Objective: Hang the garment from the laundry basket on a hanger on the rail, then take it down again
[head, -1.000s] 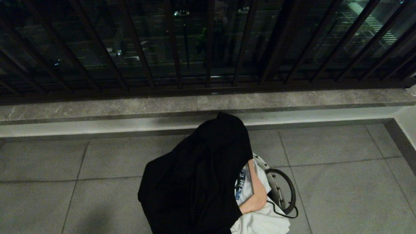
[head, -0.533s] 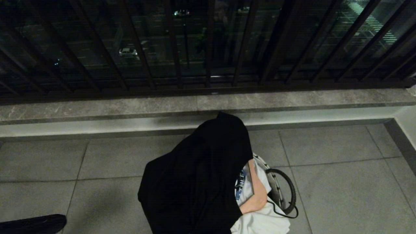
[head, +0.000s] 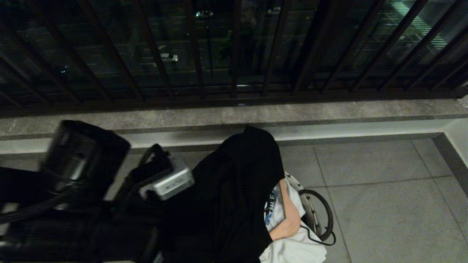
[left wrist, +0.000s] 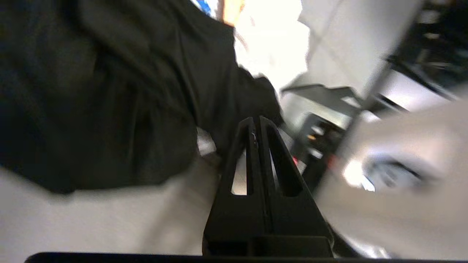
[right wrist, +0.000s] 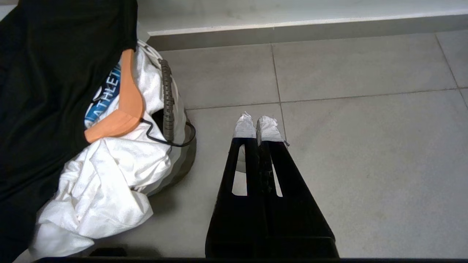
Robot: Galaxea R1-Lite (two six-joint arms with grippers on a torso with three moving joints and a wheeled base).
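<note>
Black limp cloth draped over ribbed round laundry basket; left pincer, right pincer clenched, empty.

There is one laundry basket on the floor. It has one black loop handle. Two pieces of clothing lie on the basket: one black garment and one white garment. The white one has one orange hanger on it. Two grippers show, one for each arm: the left gripper and the right gripper. Each has two fingers pressed together. The right one has two white taped tips. Many dark window bars stand in a row above one long stone ledge.
</note>
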